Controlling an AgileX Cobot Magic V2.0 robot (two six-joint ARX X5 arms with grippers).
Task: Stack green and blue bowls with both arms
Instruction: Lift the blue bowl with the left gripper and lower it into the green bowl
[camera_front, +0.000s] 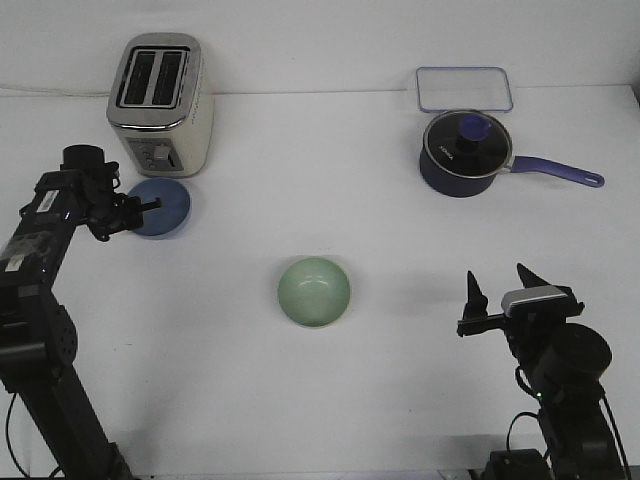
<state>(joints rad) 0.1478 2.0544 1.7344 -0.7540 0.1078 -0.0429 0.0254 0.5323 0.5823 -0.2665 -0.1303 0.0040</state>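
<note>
The light blue bowl (168, 208) sits on the white table just in front of the toaster, at the left. My left gripper (143, 206) is at the bowl's left rim, with one thin finger (152, 203) reaching over the bowl. I cannot tell whether the jaws are closed on the rim. The pale green bowl (314, 291) stands upright in the middle of the table, apart from both grippers. My right gripper (502, 283) is at the front right, well to the right of the green bowl, with its fingers spread and nothing between them.
A silver and cream toaster (160, 103) stands at the back left, right behind the blue bowl. A dark navy pot (463, 153) with a lid and long handle is at the back right. A clear rectangular container lid (464, 89) lies behind it.
</note>
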